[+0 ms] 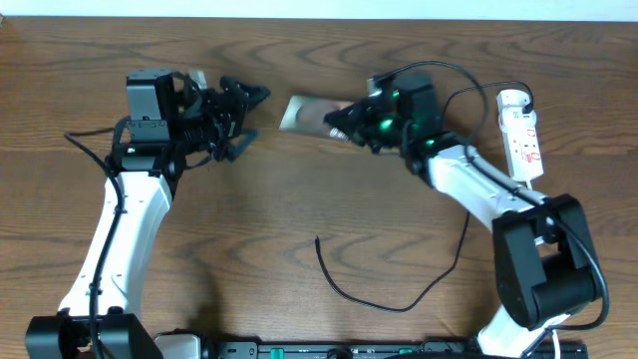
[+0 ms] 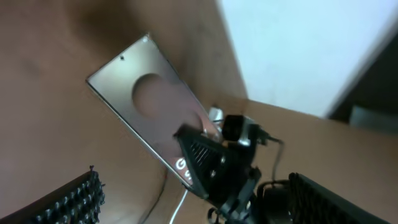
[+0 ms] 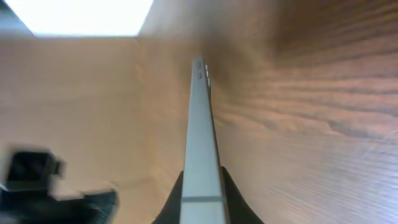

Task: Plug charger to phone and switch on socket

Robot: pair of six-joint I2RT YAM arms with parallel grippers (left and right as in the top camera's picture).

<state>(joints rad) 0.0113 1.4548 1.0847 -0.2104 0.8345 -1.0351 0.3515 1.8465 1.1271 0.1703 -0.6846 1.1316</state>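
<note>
My right gripper point(image 1: 344, 122) is shut on one end of the phone point(image 1: 304, 113), a flat brown-grey slab, at the back middle of the table. In the right wrist view the phone point(image 3: 202, 137) shows edge-on between my fingers point(image 3: 200, 196). My left gripper point(image 1: 257, 115) is open and empty, just left of the phone and facing it. The left wrist view shows the phone's back point(image 2: 146, 102) with its round mark and white lettering. The charger cable point(image 1: 369, 296) lies loose in front, its tip point(image 1: 318, 239) free. The socket point(image 1: 521, 135) lies at the far right.
The socket's white cord shows faintly in the left wrist view point(image 2: 180, 205). The charger cable loops from under my right arm to the socket's top end point(image 1: 513, 97). The table's back edge meets a white wall point(image 2: 298, 50).
</note>
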